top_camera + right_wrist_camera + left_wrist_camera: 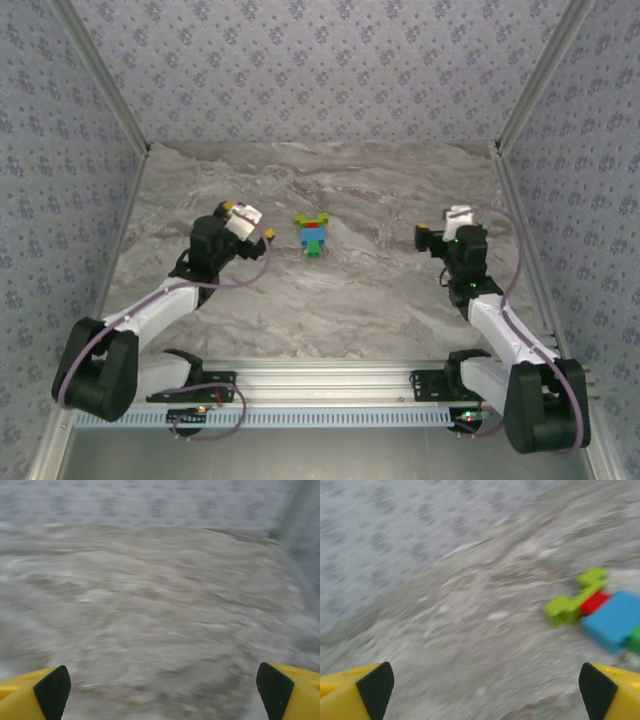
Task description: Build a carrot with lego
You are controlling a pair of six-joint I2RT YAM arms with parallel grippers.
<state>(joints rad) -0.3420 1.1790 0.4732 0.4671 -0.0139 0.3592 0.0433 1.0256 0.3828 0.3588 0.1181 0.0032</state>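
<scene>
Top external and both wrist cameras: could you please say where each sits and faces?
Top external: above and behind the bases, looking down on the table, both arms, left gripper, right gripper, carrot between.
Left wrist: on the left arm, facing across the table; left fingers at bottom corners, carrot at right.
Right wrist: on the right arm, facing table and far wall; right fingers at bottom corners.
Shared: top external and left wrist show the carrot.

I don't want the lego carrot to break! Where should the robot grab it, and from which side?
Probably the blue brick in the middle of the carrot, coming straight down from above and closing on its two flat sides. The carrot lies flat on the table, and that block looks the chunkiest part. The lime-green leaves splay out thin and might snap off.
</scene>
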